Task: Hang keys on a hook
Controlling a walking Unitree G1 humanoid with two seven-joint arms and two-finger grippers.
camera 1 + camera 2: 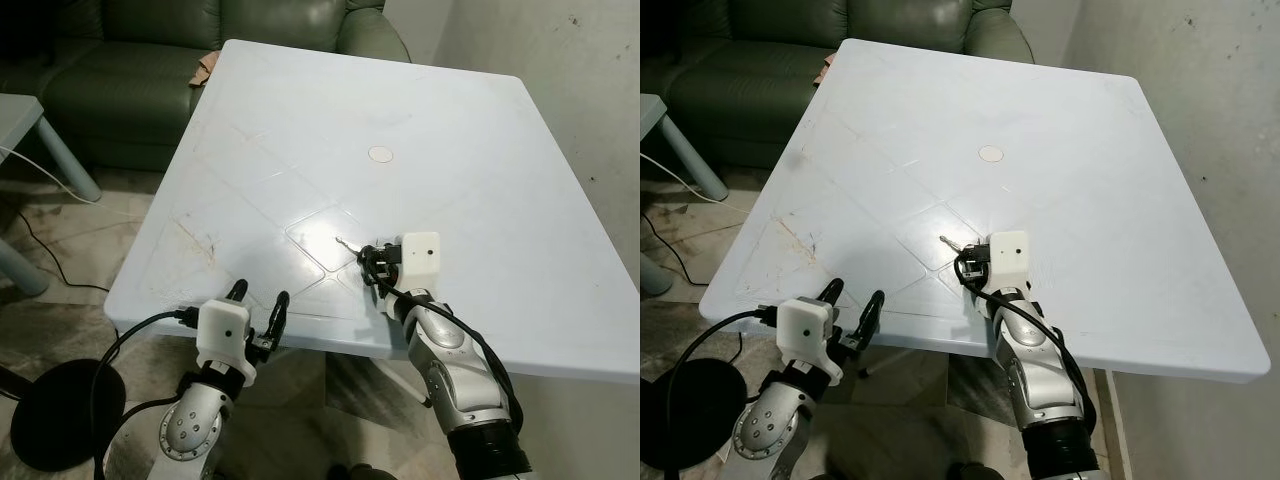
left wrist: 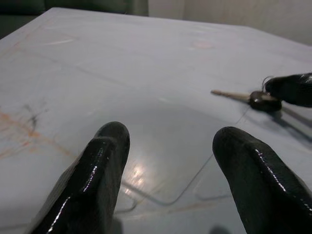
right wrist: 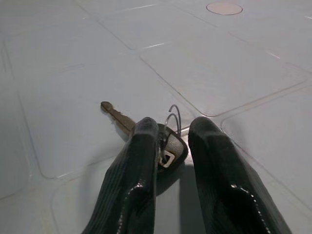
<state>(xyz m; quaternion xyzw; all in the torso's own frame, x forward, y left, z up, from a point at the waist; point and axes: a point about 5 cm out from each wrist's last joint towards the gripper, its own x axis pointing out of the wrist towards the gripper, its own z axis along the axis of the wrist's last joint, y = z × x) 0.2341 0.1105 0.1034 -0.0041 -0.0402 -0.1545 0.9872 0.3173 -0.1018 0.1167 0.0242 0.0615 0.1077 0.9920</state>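
White table before green sofa, tiled floor | right gripper grasping keys on tabletop | left gripper spread, at table edge

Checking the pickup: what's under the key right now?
The key lies flat on the white table, blade bare. The right gripper straddles its black head, whose lower part and the table just below show between the fingers.

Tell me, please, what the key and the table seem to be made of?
Key: dull brass-toned metal blade, with what looks like a black plastic head and a thin wire ring. Table: probably white moulded plastic, going by its glossy glare, pressed diamond lines and scuffs.
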